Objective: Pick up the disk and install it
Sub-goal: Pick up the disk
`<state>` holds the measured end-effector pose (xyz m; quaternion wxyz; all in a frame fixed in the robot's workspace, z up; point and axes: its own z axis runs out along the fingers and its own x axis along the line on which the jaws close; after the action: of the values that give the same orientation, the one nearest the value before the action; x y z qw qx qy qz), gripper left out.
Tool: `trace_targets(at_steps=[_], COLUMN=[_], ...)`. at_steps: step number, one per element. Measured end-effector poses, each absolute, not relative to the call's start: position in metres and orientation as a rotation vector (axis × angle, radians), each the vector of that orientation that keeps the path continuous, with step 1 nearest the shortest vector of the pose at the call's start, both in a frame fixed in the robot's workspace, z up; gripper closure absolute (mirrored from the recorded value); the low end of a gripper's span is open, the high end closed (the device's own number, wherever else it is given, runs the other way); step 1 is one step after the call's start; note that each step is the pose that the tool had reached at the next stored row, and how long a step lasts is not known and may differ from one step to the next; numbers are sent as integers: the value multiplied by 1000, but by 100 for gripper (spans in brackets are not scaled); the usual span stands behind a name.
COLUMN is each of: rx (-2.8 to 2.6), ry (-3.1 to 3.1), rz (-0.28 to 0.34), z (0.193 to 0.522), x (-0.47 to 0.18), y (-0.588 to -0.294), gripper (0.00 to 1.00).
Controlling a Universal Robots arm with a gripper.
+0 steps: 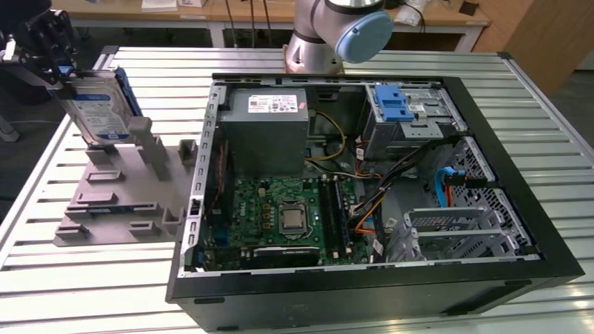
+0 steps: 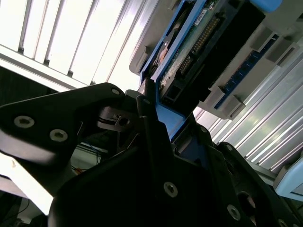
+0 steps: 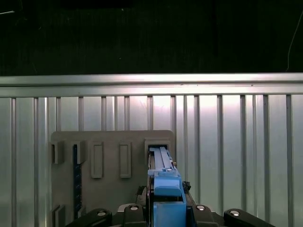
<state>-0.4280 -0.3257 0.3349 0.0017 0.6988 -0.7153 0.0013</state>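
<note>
The disk (image 1: pixel 100 110) stands on edge, slightly tilted, at the far end of the grey holder plate (image 1: pixel 116 205) on the exterior view's left. Its white-and-blue label faces the camera, and a blue carrier frame runs along its edges. My gripper (image 1: pixel 61 75) is at the disk's top end, shut on it. In the first wrist view the disk's blue frame (image 3: pixel 166 189) sits between my fingers, over a slot of the holder plate (image 3: pixel 111 156). In the second wrist view the disk's connector edge (image 2: pixel 199 45) shows just past my fingertips (image 2: pixel 147 99). I cannot tell whether the disk's lower end still rests in the slot.
An open black computer case (image 1: pixel 519 209) lies on the slatted metal table (image 1: pixel 55 278), with a motherboard, a grey power supply (image 1: pixel 264 129) and a drive bay with a blue latch (image 1: pixel 397 104). The arm's base (image 1: pixel 330 35) stands behind the case. A blue strip (image 3: pixel 75 175) lies in another holder slot.
</note>
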Motion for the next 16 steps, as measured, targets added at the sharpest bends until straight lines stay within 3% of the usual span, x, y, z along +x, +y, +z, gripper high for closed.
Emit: trace_targets(at_steps=[16], rx=[2193], ry=[-2245], rz=[4], z=[347], x=[-428], y=[-326], gripper=[64])
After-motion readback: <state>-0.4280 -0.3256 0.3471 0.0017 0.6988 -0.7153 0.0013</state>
